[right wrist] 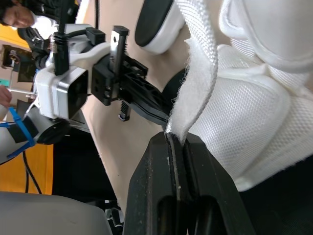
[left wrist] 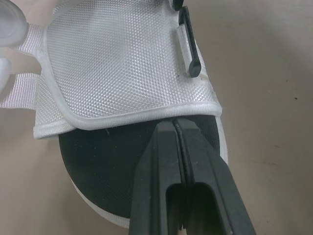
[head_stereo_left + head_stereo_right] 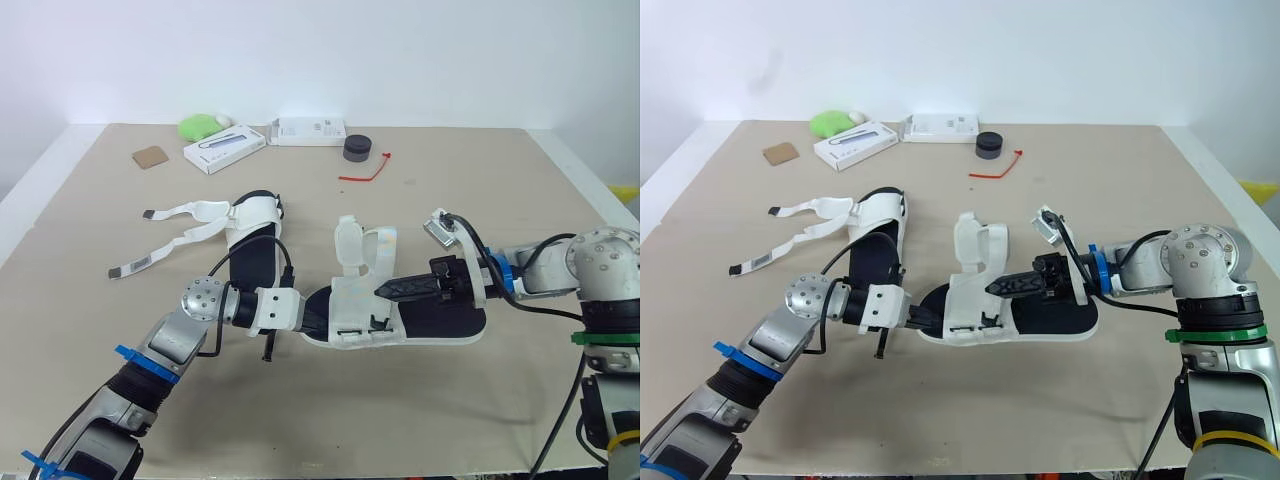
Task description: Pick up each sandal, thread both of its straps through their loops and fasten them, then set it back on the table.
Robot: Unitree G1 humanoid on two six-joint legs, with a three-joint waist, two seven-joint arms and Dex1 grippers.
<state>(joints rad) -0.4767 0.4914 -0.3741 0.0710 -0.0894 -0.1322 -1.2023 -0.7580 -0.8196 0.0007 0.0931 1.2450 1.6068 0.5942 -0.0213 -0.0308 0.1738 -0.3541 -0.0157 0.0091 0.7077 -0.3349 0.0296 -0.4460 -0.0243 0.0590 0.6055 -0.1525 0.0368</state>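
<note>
Early days, I'd say: over on the left, the far sandal [image 3: 250, 245] lies on the table [image 3: 480, 180] with both loose straps [image 3: 165, 240] flopped out flat, so it looks untouched. In the middle, the near sandal [image 3: 430, 320] also rests on the table, and the left gripper [image 2: 175, 125] is shut on nothing beside the rim of its white mesh upper at its left end. On the right, the right gripper [image 1: 176, 138] is clamped on the strap [image 1: 203, 63], which isn't fastened down yet, so both sandals are left to do.
</note>
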